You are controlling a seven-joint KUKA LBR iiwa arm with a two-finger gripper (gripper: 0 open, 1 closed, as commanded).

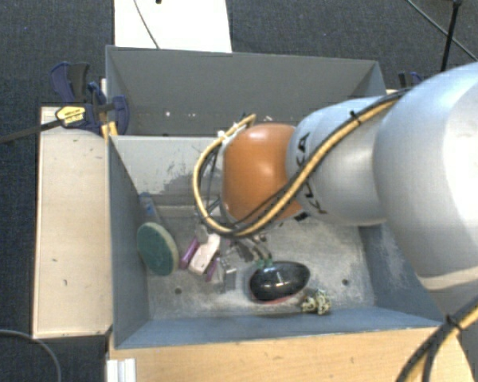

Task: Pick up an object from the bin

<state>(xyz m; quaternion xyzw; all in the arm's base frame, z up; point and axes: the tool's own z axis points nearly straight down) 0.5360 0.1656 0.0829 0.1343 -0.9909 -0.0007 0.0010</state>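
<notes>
My gripper (234,259) reaches down from under the orange wrist cover into the middle of the bin floor. Just left of it, touching or nearly so, lies a small white and purple block-like thing (201,255). A black computer mouse (279,281) with a reddish underside rests to the lower right of the gripper, near the front wall. Further left a round dark green scrubbing pad on a blue handle (156,247) leans against the bin's left wall.
A small mottled green and tan piece (317,302) lies at the front wall, right of the mouse. The arm and its orange cover hide the back of the bin's centre and right half. Bare floor shows at the front left corner.
</notes>
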